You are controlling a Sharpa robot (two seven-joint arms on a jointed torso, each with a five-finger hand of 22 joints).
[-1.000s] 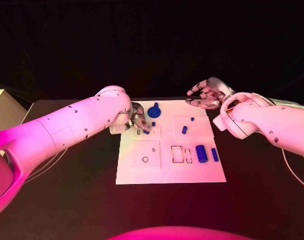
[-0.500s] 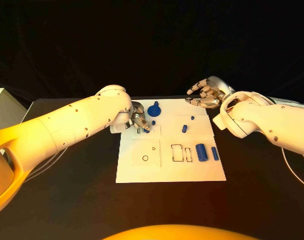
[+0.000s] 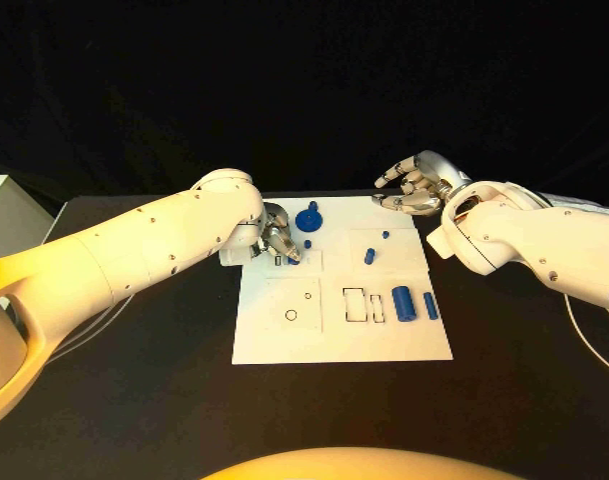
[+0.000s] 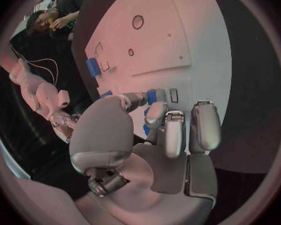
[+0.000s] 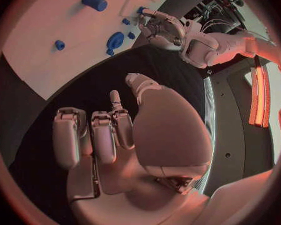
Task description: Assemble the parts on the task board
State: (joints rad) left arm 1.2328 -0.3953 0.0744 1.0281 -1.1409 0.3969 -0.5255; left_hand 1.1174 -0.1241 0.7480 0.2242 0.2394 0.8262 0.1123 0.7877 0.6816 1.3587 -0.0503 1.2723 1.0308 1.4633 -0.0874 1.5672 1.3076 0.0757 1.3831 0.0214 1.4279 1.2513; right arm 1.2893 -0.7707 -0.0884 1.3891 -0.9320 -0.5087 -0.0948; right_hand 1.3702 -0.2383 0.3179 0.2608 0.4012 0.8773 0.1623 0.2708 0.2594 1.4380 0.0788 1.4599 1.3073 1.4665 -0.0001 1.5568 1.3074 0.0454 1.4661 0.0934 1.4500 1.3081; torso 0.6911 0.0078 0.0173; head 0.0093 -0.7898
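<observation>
The white task board (image 3: 340, 340) lies at the centre of the frame on the black worktop (image 3: 146, 400). Blue parts sit on it: a round knobbed piece (image 3: 309, 221) at its upper edge, and a thick cylinder (image 3: 404, 305) beside a slimmer one (image 3: 430, 306) toward its right. The left robot hand (image 3: 278, 240) pinches a small blue part (image 4: 154, 96) against the board's upper left. The right robot hand (image 3: 417, 187) hovers above the board's upper right corner, fingers loosely curled around nothing.

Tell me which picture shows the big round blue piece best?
The head view: the round blue part lies in the open at the task board's far end, beside the left hand. The right wrist view shows it small and far off. In the left wrist view I cannot make it out.
</observation>
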